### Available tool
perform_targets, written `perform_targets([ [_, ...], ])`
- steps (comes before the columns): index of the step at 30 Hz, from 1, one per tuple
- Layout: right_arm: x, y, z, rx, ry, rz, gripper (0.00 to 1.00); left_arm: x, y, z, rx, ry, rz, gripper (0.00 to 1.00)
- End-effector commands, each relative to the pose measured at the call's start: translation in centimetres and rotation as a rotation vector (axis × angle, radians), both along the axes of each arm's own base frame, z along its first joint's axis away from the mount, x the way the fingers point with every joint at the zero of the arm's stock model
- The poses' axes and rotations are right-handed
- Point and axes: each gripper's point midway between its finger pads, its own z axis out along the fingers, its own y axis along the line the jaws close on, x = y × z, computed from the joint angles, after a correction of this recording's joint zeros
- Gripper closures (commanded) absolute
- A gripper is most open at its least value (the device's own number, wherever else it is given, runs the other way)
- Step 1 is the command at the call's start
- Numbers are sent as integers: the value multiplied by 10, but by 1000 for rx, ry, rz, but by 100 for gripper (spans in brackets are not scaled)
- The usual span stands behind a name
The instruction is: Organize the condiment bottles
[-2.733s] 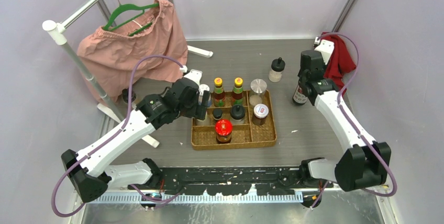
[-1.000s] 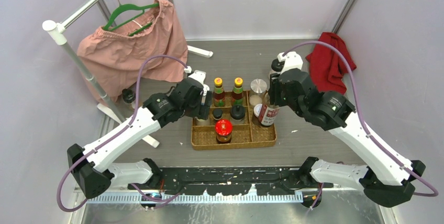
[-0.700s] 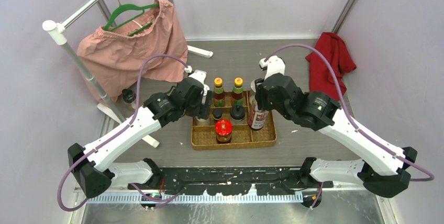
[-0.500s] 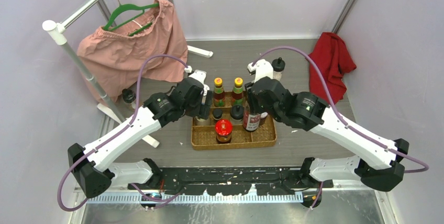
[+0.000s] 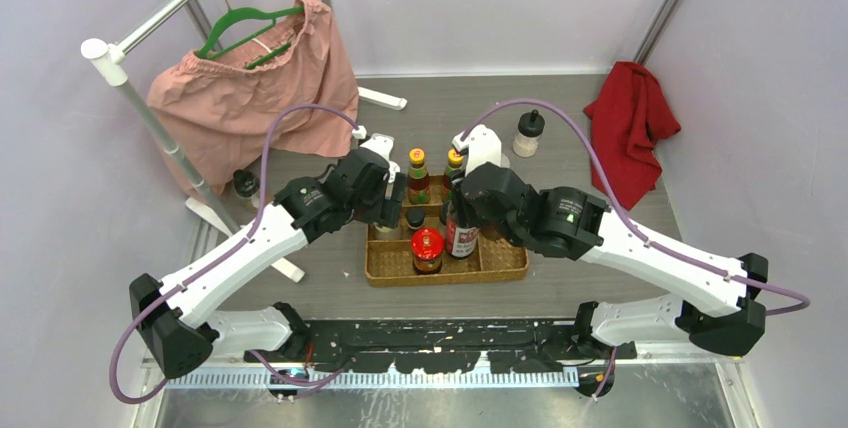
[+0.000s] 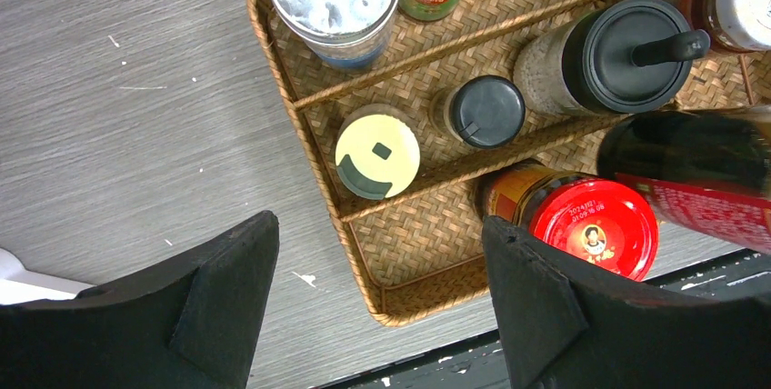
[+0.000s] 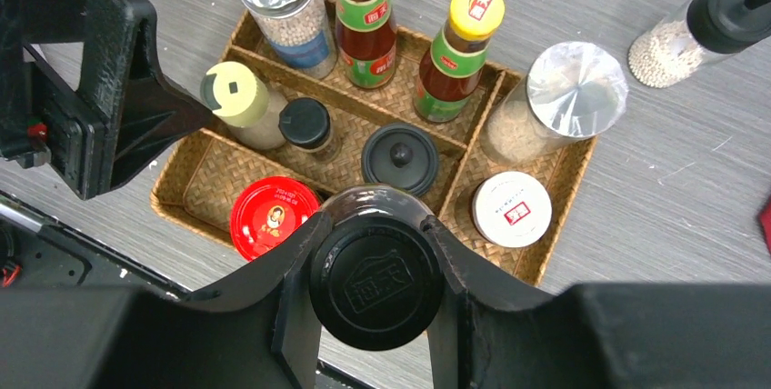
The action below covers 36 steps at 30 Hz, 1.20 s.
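My right gripper (image 5: 462, 200) is shut on the black cap of a dark sauce bottle (image 5: 461, 235) and holds it upright over the front row of the tan woven tray (image 5: 503, 267). In the right wrist view the bottle's cap (image 7: 375, 284) sits between the red-lidded jar (image 7: 274, 216) and the white-lidded jar (image 7: 512, 209). Two yellow-capped bottles (image 7: 361, 7), silver-lidded shakers (image 7: 568, 89) and black-capped jars (image 7: 400, 157) fill the tray's back rows. My left gripper (image 6: 382, 316) is open and empty above the tray's front-left corner (image 6: 409, 289).
A black-capped clear shaker (image 5: 527, 133) stands on the table behind the tray. A small bottle (image 5: 243, 185) stands by the clothes rack's foot at the left. A pink garment (image 5: 250, 88) hangs on the rack. A red cloth (image 5: 625, 123) lies at the back right.
My right arm has carried the dark bottle from the table's right side leftward to over the tray's front row. The left arm has stayed nearly still.
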Motion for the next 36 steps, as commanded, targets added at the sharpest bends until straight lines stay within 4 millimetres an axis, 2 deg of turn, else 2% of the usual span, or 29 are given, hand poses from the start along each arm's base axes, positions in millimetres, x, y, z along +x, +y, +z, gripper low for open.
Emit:
perform_targets([
  [1, 7, 14, 26, 162, -70, -43, 84, 6, -4, 20, -59, -53, 19, 18],
  [8, 6, 14, 3, 145, -54, -52, 84, 5, -3, 18, -62, -50, 23, 18],
  [14, 4, 10, -6, 135, -49, -57, 84, 4, -4, 16, -62, -44, 22, 18],
  [21, -2, 4, 3, 156, -52, -51, 84, 5, -5, 15, -60, -41, 20, 18],
  [36, -17, 10, 11, 132, -70, -17, 84, 5, -7, 14, -70, -37, 17, 19],
])
